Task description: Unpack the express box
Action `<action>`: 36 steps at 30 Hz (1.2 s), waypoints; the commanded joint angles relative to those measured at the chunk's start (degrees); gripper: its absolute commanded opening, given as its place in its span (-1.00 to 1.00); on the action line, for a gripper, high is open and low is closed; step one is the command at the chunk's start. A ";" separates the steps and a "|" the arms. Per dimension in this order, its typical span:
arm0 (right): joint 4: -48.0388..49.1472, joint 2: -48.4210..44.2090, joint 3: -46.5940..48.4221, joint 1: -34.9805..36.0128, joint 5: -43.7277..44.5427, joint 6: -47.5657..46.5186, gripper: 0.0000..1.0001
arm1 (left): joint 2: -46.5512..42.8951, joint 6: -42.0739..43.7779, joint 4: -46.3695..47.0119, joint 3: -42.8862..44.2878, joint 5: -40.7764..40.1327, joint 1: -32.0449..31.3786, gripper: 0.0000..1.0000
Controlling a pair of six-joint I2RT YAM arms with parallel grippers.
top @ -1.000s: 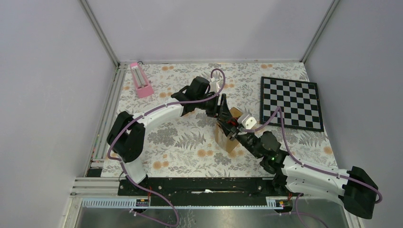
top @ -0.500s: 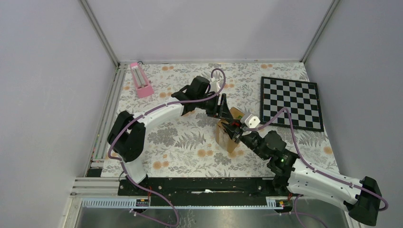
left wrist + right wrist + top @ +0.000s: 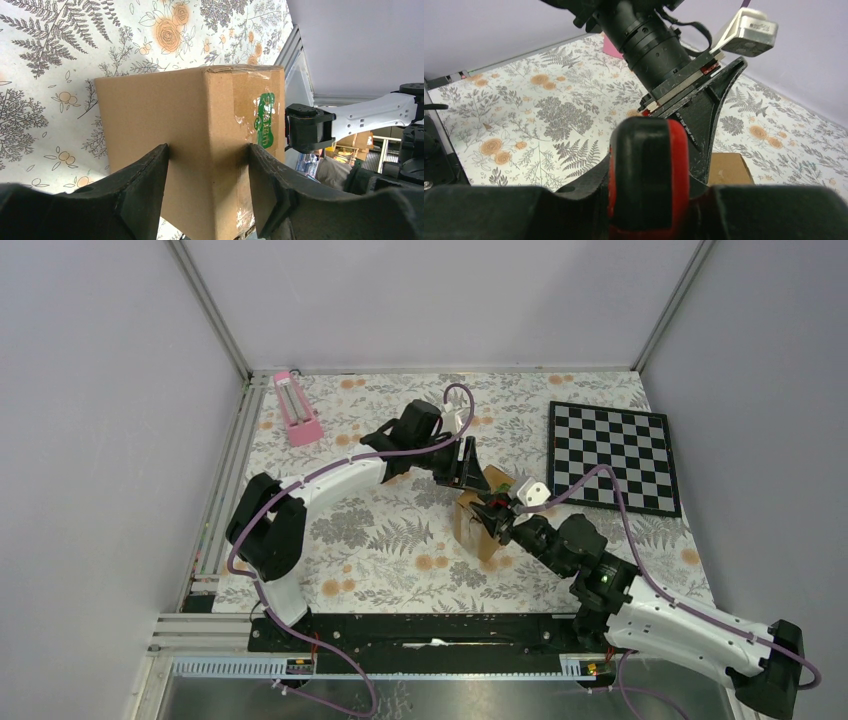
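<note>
The express box [image 3: 476,528], a small brown carton, stands on the floral table; no white label shows. My left gripper [image 3: 468,478] is shut on it from the far side, and its fingers [image 3: 150,175] press two sides around a corner of the box [image 3: 200,115], which bears clear tape and a green print. My right gripper [image 3: 497,517] is at the box's near right top and is shut on a red-and-black tool [image 3: 646,165]. The tool's black end [image 3: 307,132] sits by the taped edge. A corner of the box [image 3: 726,169] shows behind the left finger [image 3: 709,120].
A black-and-white chessboard [image 3: 612,455] lies at the back right. A pink metronome-like object [image 3: 297,408] lies at the back left. Grey walls with metal rails enclose the table on three sides.
My right arm has shifted a little back and to the right, and its gripper has hardly moved. The left arm and the box have not moved.
</note>
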 commanded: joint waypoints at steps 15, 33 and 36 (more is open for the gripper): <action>-0.59 -0.17 10.97 0.25 10.58 0.62 -1.00 | -3.52 2.77 -1.61 -10.66 -8.04 13.19 0.11; -25.65 -4.68 7.03 0.20 38.72 22.22 -1.00 | 0.14 15.55 -16.83 4.96 -12.31 7.74 0.35; -27.48 -3.91 6.66 0.17 38.87 24.29 -1.00 | 2.07 16.20 -17.48 6.17 -13.61 7.25 0.34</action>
